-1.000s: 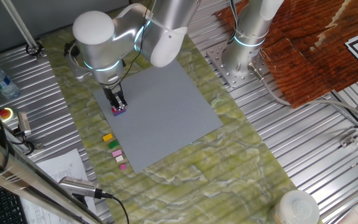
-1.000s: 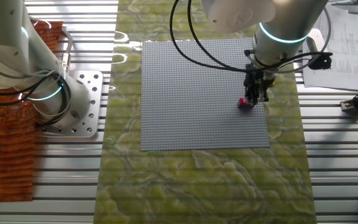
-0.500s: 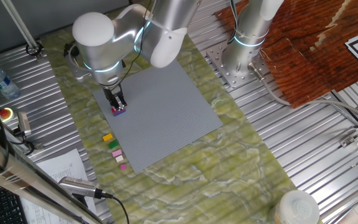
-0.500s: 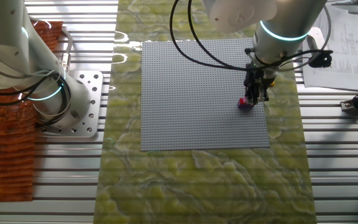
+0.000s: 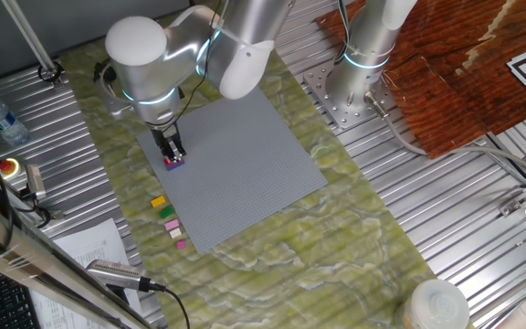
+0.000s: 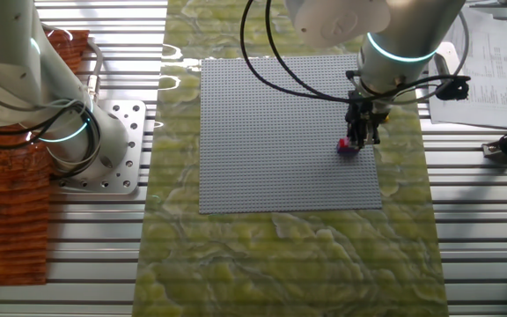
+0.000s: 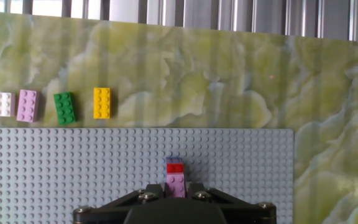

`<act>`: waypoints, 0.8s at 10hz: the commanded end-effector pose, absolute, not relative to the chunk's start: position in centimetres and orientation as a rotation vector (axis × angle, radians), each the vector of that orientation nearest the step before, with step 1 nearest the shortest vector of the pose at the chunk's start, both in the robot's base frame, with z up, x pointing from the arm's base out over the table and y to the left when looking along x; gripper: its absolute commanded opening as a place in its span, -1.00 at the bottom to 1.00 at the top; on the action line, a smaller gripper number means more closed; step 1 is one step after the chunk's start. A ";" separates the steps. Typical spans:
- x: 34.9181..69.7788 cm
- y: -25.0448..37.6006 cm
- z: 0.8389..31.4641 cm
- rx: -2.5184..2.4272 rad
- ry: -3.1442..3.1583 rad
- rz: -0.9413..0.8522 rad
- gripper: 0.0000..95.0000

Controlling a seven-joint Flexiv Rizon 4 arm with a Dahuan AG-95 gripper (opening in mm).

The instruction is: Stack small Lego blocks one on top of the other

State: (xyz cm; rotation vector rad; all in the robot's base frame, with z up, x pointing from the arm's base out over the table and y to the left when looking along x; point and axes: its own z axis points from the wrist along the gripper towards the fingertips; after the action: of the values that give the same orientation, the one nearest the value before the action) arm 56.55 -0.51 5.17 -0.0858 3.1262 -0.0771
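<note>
Gripper (image 5: 173, 157) clamped on stacked blocks (image 7: 175, 177) atop baseplate (image 6: 271, 132); five loose bricks (image 7: 102, 102) lie well apart.

Bare baseplate (image 7: 73, 168) surrounds the gripper (image 7: 176, 194); loose bricks (image 7: 65, 107) line its edge.

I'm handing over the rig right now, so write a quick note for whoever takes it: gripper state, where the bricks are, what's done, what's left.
Gripper: low over the small stack on the grey baseplate; nearly shut.
Stack: pink brick on red, near the baseplate's edge.
Loose on the green mat, in a row: yellow brick, green brick, pink brick, white brick, magenta brick.
Left: stack the loose ones.
</note>
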 end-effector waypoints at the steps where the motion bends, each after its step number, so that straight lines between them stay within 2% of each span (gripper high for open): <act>1: 56.7 -0.7 1.3 -0.093 3.103 -0.082 -1.00; 8: 57.1 -1.1 -0.3 -0.091 3.082 -0.083 -1.00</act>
State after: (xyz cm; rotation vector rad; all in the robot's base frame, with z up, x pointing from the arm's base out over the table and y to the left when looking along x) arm 56.92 -0.89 5.17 -0.0915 3.0841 -0.0833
